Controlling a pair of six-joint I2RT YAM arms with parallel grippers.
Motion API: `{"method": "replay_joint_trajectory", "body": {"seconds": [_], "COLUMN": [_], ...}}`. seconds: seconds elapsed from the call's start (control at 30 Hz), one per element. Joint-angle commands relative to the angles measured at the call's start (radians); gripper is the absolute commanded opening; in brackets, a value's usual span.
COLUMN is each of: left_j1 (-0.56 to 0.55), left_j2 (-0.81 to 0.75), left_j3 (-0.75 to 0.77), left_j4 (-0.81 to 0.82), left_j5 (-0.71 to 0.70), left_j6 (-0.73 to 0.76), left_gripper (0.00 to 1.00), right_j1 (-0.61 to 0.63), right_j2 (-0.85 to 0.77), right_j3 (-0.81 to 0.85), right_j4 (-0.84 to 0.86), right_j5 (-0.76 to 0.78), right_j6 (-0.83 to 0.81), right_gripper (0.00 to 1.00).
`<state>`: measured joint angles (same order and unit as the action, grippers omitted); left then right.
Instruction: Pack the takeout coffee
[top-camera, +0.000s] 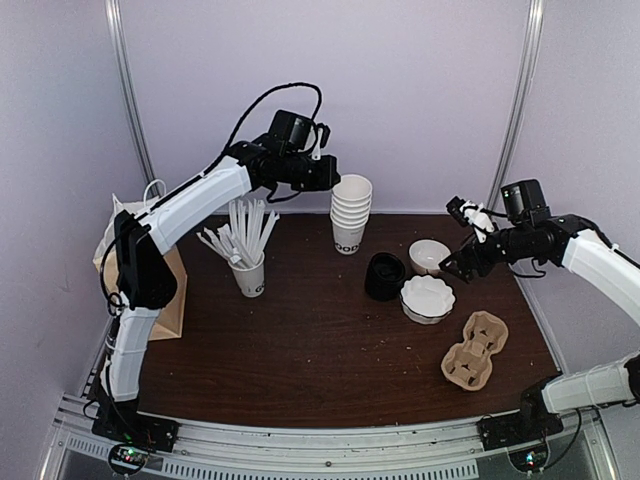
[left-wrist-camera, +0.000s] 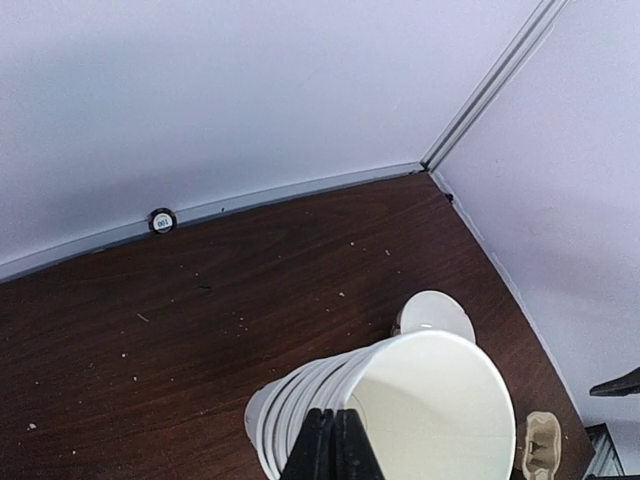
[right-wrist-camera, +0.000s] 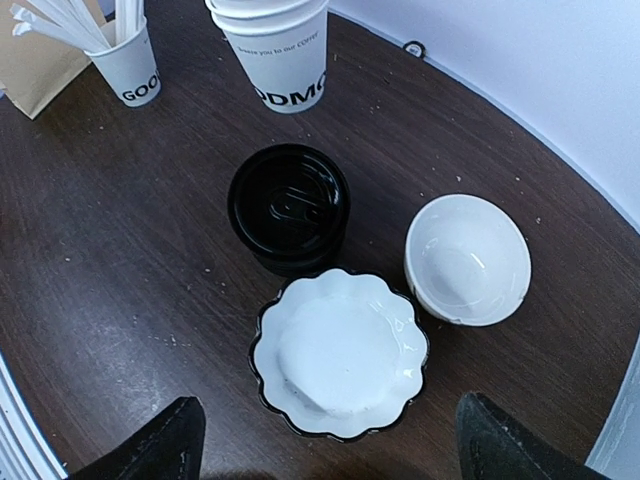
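Observation:
A takeout coffee standing on its own is out of view. A nested stack of white lettered cups (top-camera: 350, 215) is held up off the table. My left gripper (top-camera: 333, 178) reaches its top from the left. In the left wrist view the gripper (left-wrist-camera: 335, 412) is shut on the rim of the top cup (left-wrist-camera: 440, 400), one finger inside and one outside. Black lids (right-wrist-camera: 288, 205) sit in a short stack in front of the cups. My right gripper (right-wrist-camera: 330, 415) hovers open above the scalloped dish (right-wrist-camera: 340, 350), holding nothing.
A cup full of white straws (top-camera: 248, 272) and a brown paper bag (top-camera: 165, 290) are at the left. A white bowl (top-camera: 428, 255) sits by the lids. A cardboard cup carrier (top-camera: 475, 350) lies at the front right. Walls close the back and sides.

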<state>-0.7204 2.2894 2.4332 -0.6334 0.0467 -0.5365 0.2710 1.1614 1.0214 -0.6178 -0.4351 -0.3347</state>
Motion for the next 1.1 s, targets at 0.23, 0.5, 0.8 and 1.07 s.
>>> {"method": "replay_joint_trajectory", "body": {"seconds": [0.23, 0.5, 0.8, 1.07], "left_j1": [0.046, 0.079, 0.096, 0.107], "left_j2": [-0.062, -0.081, -0.120, -0.141], "left_j3": [-0.086, -0.125, -0.159, -0.199], "left_j4": [0.068, 0.085, 0.087, 0.124], "left_j5": [0.237, 0.316, 0.369, 0.402], "left_j6": [-0.006, -0.074, -0.127, -0.169], "left_gripper": [0.00, 0.00, 0.00, 0.00], "right_j1": [0.161, 0.242, 0.261, 0.267], "right_j2": [0.241, 0.407, 0.539, 0.642], "right_j3": [0.216, 0.328, 0.414, 0.519], "right_j4": [0.130, 0.273, 0.417, 0.403], "right_j5": [-0.100, -0.124, -0.090, -0.162], "right_j6": [-0.123, -0.049, 0.023, 0.054], "right_gripper": [1.00, 0.99, 0.99, 0.99]}}
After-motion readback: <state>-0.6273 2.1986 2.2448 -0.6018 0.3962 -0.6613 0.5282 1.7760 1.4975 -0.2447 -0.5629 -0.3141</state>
